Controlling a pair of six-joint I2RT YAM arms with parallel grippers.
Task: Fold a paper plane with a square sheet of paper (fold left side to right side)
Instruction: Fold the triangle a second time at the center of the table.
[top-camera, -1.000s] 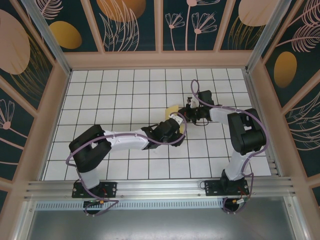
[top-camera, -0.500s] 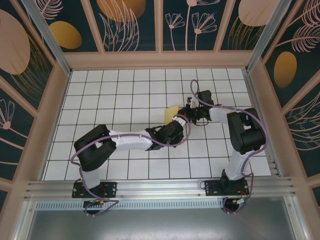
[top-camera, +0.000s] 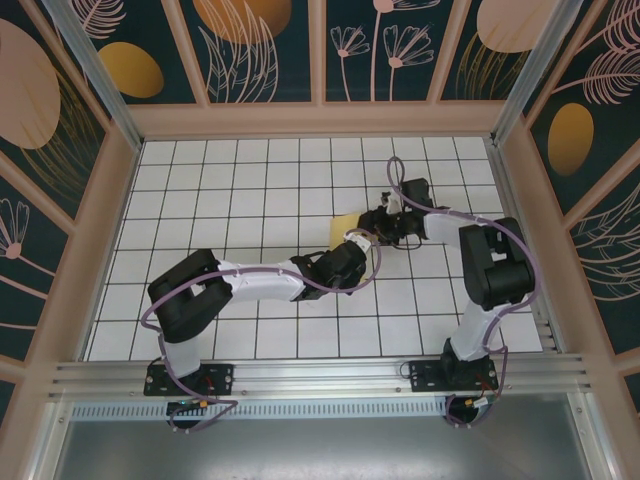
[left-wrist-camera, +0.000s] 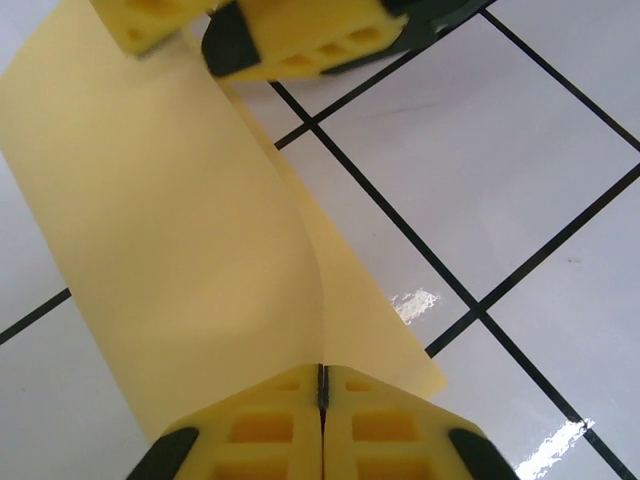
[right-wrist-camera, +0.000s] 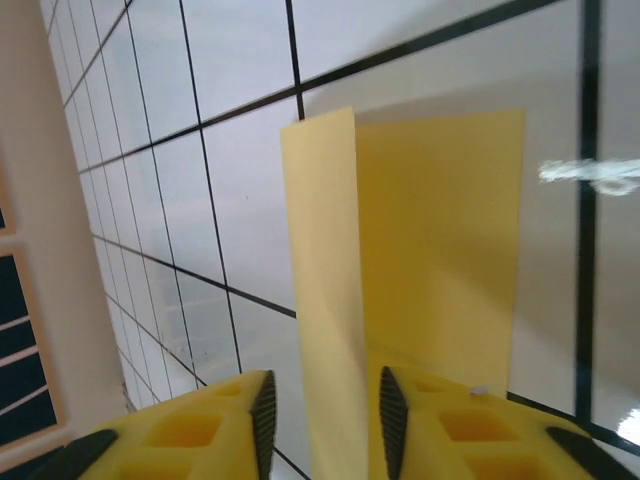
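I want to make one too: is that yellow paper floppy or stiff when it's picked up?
Probably floppy: the paper curves where the left gripper pinches it. Likely light: that one pinch holds a flap up.

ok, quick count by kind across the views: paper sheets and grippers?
yellow paper sheet: 1
grippers: 2 (left gripper, right gripper)
total: 3

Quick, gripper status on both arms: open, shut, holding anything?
Left gripper: shut, pinching an edge of the square sheet of paper.
Right gripper: open, with the sheet's raised flap standing between its fingers, unclamped.
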